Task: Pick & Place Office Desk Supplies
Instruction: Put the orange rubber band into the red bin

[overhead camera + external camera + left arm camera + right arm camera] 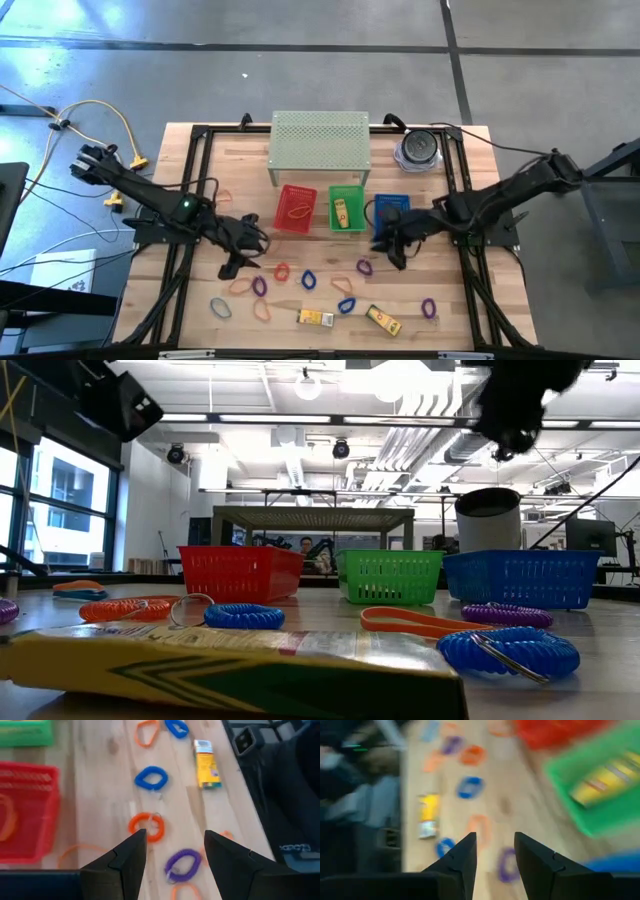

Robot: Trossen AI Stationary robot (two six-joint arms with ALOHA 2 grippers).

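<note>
On your wooden desk [200, 300] the supplies are spread in the front part. You can see many thin coiled rubber-band loops: a blue loop [151, 778], an orange loop [147, 826] and a purple loop [182, 864] lie near each other, just ahead of the left gripper [175, 851]. More loops in the same colours are spread along the front of the desk, some of them close together. Each loop is small and flat, like an open ring.

Two small yellow rectangular boxes lie flat near the front edge: one yellow box [316, 318] and, beside it but not touching, a second yellow box [383, 320]. A third yellow box [342, 213] lies inside the green plastic basket [347, 191]. The red plastic basket [295, 192] holds an orange band [297, 211]. The blue plastic basket [391, 203] stands to the right of the green one, all three in a row in the middle of the desk.

The left gripper hangs above the desk, to the left of the red basket. Its fingers [126, 860] are spread and hold nothing. The right gripper [495, 851] is over the desk, just beside the blue basket. Its fingers [462, 857] stand a little apart, with nothing between them.
</note>
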